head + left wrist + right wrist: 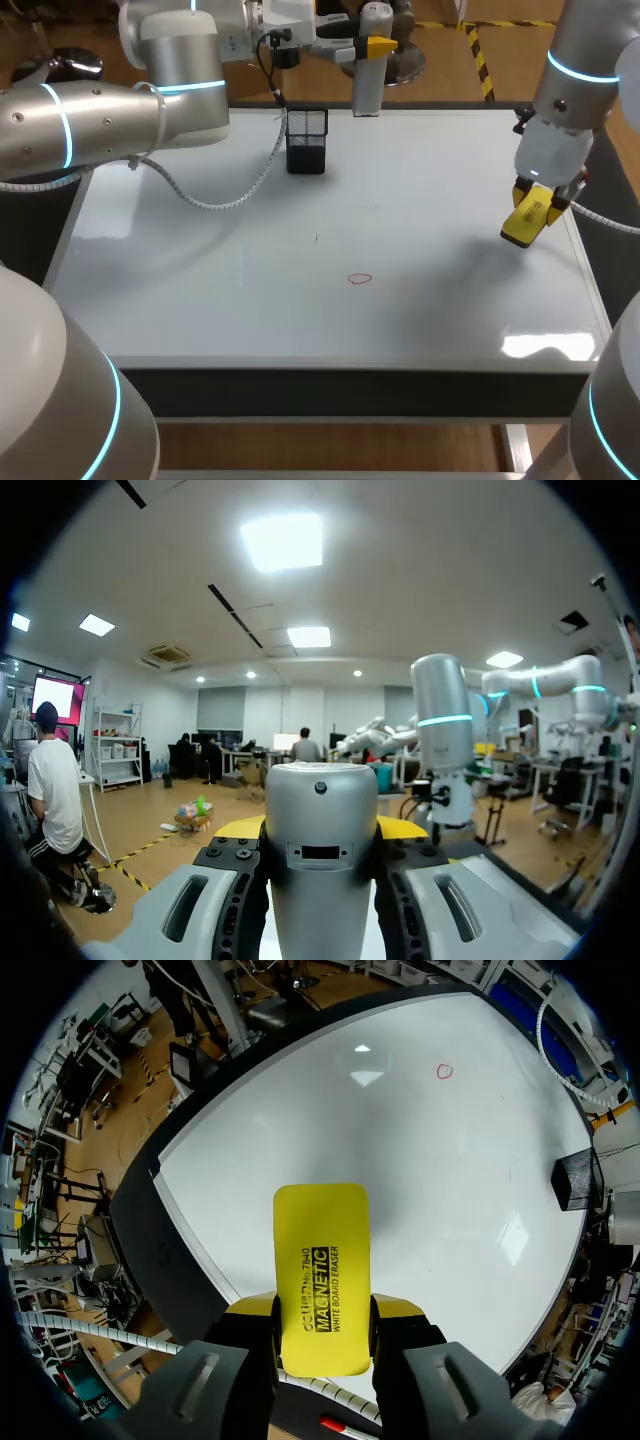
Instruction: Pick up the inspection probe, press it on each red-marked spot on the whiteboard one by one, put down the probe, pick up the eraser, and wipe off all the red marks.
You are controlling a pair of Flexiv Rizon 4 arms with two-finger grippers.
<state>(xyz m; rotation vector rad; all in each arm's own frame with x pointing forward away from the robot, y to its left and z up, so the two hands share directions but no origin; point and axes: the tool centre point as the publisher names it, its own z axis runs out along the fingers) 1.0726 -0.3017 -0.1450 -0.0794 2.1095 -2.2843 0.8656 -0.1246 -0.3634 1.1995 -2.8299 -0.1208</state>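
right gripper pinches eraser, left gripper probe; print is legible only in wrist view.

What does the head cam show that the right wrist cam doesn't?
Head only: the left arm holding the probe upright at the board's far edge. Right wrist only: the legible print on the eraser, with both yellow fingers clamped on its sides. Both: the whiteboard, a red mark, the holder and the eraser itself.
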